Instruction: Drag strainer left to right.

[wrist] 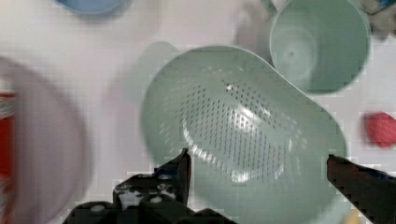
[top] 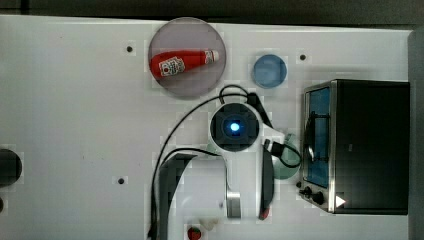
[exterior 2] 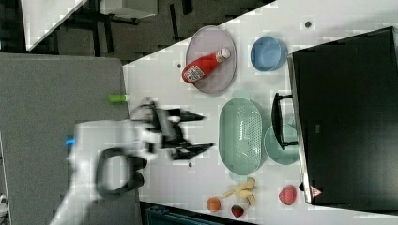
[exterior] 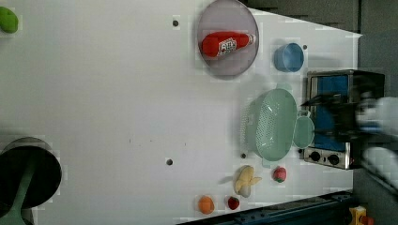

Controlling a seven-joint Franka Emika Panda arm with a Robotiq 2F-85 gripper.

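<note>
The strainer [exterior: 272, 124] is a pale mint-green oval colander with a dotted bottom. It lies on the white table just at the left view's left of the toaster oven. In the right view the strainer [exterior 2: 241, 136] sits between the grey plate and the toy fruit. My gripper [exterior 2: 206, 132] hovers above it with its two dark fingers spread wide and nothing between them. In the wrist view the gripper [wrist: 258, 157] is open, its fingertips standing over the strainer [wrist: 243, 135] near the rim. From the top view, the arm's wrist [top: 234, 126] covers the strainer.
A round green mug [exterior: 303, 132] touches the strainer on the oven side. The toaster oven [top: 360, 145] stands at the top view's right. A blue bowl [top: 270, 71] and a grey plate [top: 170, 35] with a ketchup bottle [top: 182, 62] lie beyond. Toy fruit [exterior: 246, 180] lies near the table edge.
</note>
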